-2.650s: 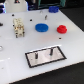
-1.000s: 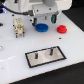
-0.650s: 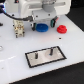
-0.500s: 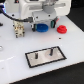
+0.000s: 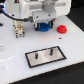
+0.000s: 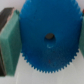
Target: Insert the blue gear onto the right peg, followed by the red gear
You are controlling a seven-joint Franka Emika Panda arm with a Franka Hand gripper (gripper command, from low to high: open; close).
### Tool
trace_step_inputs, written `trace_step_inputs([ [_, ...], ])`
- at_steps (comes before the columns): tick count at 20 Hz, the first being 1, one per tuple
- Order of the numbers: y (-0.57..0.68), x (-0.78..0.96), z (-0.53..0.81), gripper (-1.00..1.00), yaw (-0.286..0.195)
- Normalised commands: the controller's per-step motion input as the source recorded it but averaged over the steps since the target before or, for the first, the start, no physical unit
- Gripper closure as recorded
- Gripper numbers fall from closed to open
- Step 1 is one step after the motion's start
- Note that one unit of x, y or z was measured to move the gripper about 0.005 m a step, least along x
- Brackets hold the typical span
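The arm is crouching low over the blue gear (image 5: pixel 45 25), which is lying flat on the white desk (image 5: pixel 15 47) toward the back of the scene, mostly visible below the wrist in the exterior view. The wrist view is looking straight down on the blue gear (image 6: pixel 49 40): its toothed rim and dark centre hole are filling the picture, and a green finger pad (image 6: pixel 10 42) is sitting at one side of the disc, with the edge of another just showing at the opposite side. The jaws are therefore straddling the gear, but whether they are pressing on its rim or only flanking it, I cannot tell; the picture is too soft at the edges.

The red gear (image 5: pixel 61 29) is resting on the desk just beside the blue one, toward the exterior view's right, untouched. The black plate (image 5: pixel 45 55) is lying nearer the camera, well apart from both gears, and the right peg (image 5: pixel 51 50) is standing bare, as is its twin.

Judging by this, nothing is seated yet. The task looks to be at its opening step, with lifting, carrying and threading both gears left to do.
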Motion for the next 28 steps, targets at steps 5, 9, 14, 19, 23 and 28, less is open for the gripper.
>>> trace_step_inputs([
  [5,-0.03,0.38,0.57,1.00,0.000],
  [9,-0.04,0.61,0.56,1.00,0.000],
  [14,-0.10,0.78,0.54,1.00,0.000],
  [19,-0.11,0.85,0.52,1.00,0.000],
  [23,-0.12,0.88,0.49,1.00,0.000],
  [28,-0.07,0.89,0.39,1.00,0.000],
])
